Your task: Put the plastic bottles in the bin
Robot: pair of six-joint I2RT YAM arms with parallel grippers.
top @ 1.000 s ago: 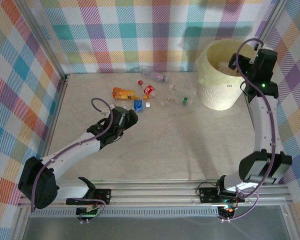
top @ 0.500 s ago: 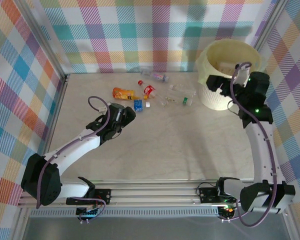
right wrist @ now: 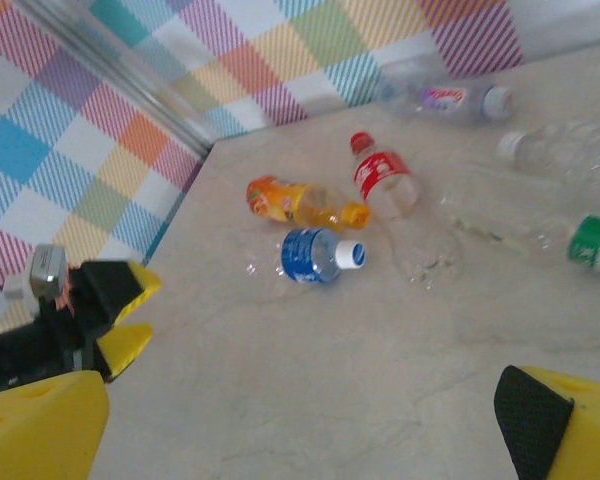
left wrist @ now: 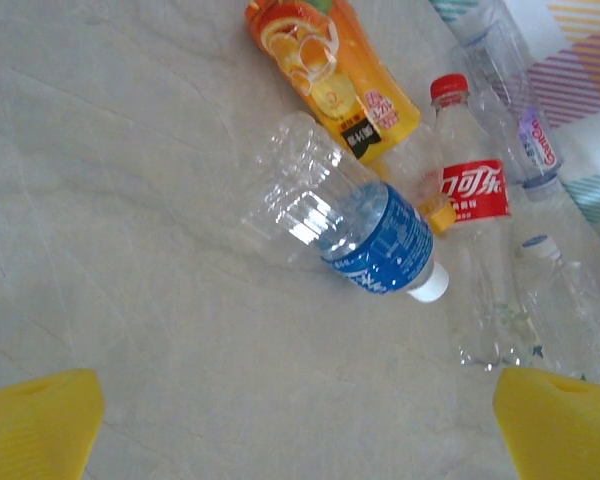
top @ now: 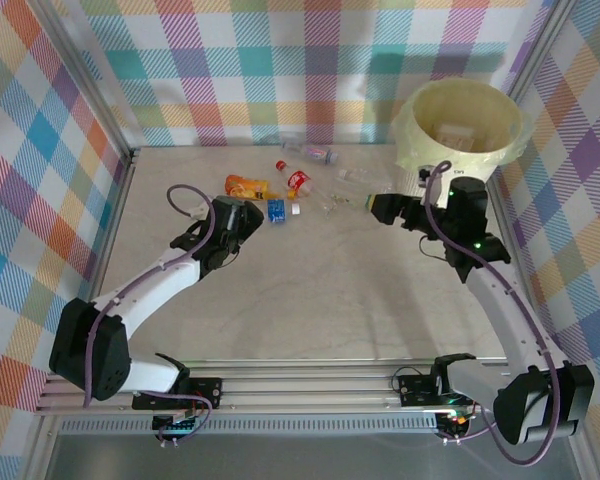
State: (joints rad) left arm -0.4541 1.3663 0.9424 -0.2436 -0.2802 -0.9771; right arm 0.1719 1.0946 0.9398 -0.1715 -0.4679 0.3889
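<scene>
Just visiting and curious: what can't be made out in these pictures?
Inside of the bin, top view: contents too small, partly hidden by its wall.
Green-labelled bottle, right wrist view: cut off by the right edge.
Clear bottle, left wrist view: cut off by the right edge.
Bottle labels, top view: too small to read.

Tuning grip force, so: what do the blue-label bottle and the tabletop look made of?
Blue-label bottle: thin clear plastic, glossy, judging by see-through ribbed walls and bright glints. Tabletop: smooth pale stone-look surface with faint veins; real marble or printed laminate, cannot tell.
</scene>
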